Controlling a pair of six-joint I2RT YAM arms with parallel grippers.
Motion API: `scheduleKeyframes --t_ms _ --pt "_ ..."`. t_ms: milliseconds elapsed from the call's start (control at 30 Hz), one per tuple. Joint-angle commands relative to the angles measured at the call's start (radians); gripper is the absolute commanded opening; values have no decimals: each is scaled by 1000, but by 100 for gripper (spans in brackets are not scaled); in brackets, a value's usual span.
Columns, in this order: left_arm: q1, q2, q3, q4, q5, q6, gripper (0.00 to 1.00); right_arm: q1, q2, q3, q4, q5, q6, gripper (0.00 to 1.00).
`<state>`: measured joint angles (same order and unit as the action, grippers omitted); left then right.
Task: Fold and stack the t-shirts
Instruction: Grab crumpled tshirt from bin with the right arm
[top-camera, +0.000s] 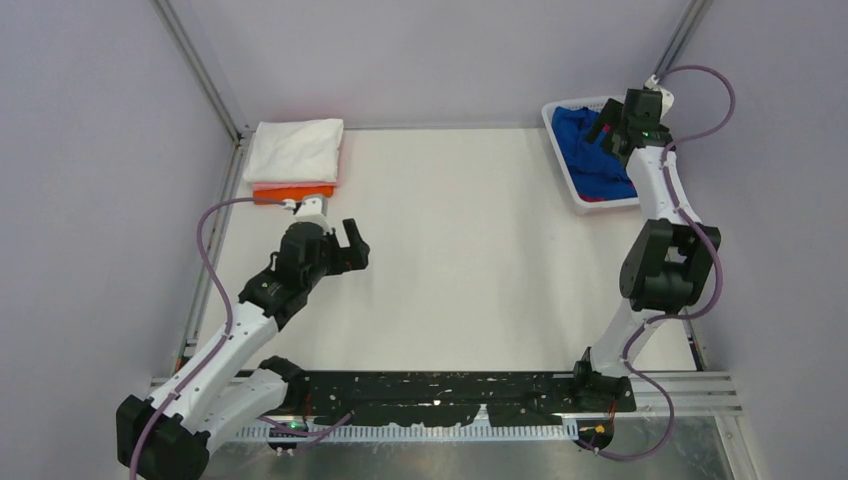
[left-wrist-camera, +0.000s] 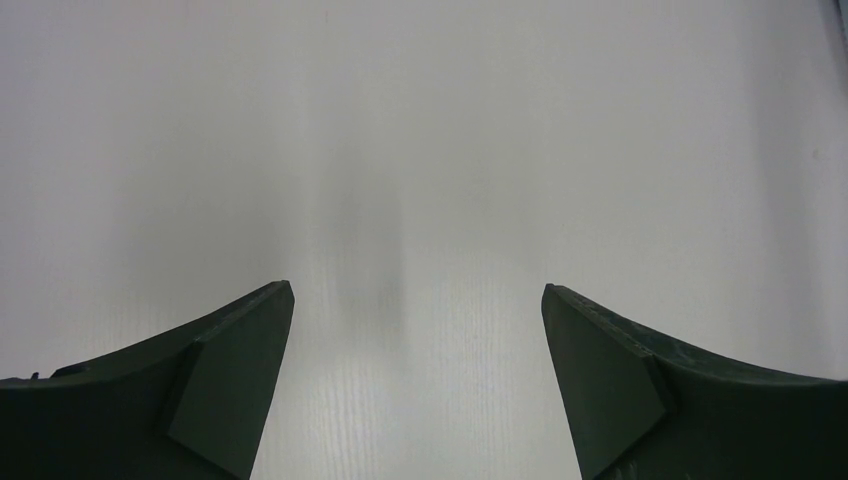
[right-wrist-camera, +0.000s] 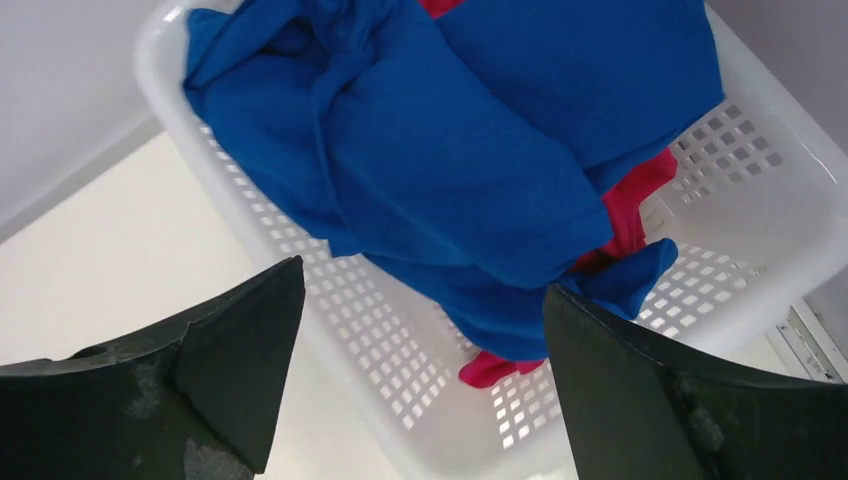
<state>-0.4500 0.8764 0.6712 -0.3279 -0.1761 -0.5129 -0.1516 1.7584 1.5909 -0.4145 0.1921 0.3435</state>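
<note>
Two hands: my left hand (top-camera: 352, 245) and my right hand (right-wrist-camera: 425, 300) both have their fingers spread apart, with nothing gripped in either.
Left hand: it hovers over the white counter (top-camera: 460, 270) in the left half, just in front of the folded stack. My wrist view shows only plain counter between the fingers.
Right hand: it hangs above the white lattice basket (right-wrist-camera: 770, 190) at the far right corner, pointing down at the cloth inside.
Blue t-shirt (right-wrist-camera: 450, 150): crumpled in the basket, lying on top and filling most of it.
Magenta t-shirt (right-wrist-camera: 630, 205): under the blue one, only small bits poking out.
Folded stack: the white t-shirt (top-camera: 297, 150) lies folded on a pink one and the orange t-shirt (top-camera: 292, 190) at the far left corner. The orange shows as a strip along the near edge.
</note>
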Motion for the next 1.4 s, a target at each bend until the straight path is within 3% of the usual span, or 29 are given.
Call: scheduleKeyframes --t_ms 0,100,433,533,633,700,767,900,1033,1367 --pt "-1 14 54 38 -30 6 100 -27 157 199 -145 30 -65 97" --pt "-1 34 61 35 -36 5 100 -41 271 297 -150 27 -88 98" --pt "-1 90 94 16 -40 -1 100 -45 463 444 -194 -19 -80 81" --pt "-1 91 96 17 -41 -2 100 -44 465 432 -183 -57 -72 63" --pt "-1 87 96 17 -41 -1 100 -45 455 416 -152 -103 -72 32" --pt "-1 79 96 12 -42 -2 100 -45 438 409 -143 -110 -72 19" --pt "-1 67 92 11 -40 -3 100 -45 411 404 -134 -109 -78 13" --pt "-1 34 78 16 -41 -10 100 -45 328 392 -104 -106 -102 6" --pt "-1 10 71 16 -45 -13 100 -45 202 372 -59 -163 -128 5" --pt "-1 -37 57 8 -57 -13 100 -29 -78 368 46 -606 -75 5"
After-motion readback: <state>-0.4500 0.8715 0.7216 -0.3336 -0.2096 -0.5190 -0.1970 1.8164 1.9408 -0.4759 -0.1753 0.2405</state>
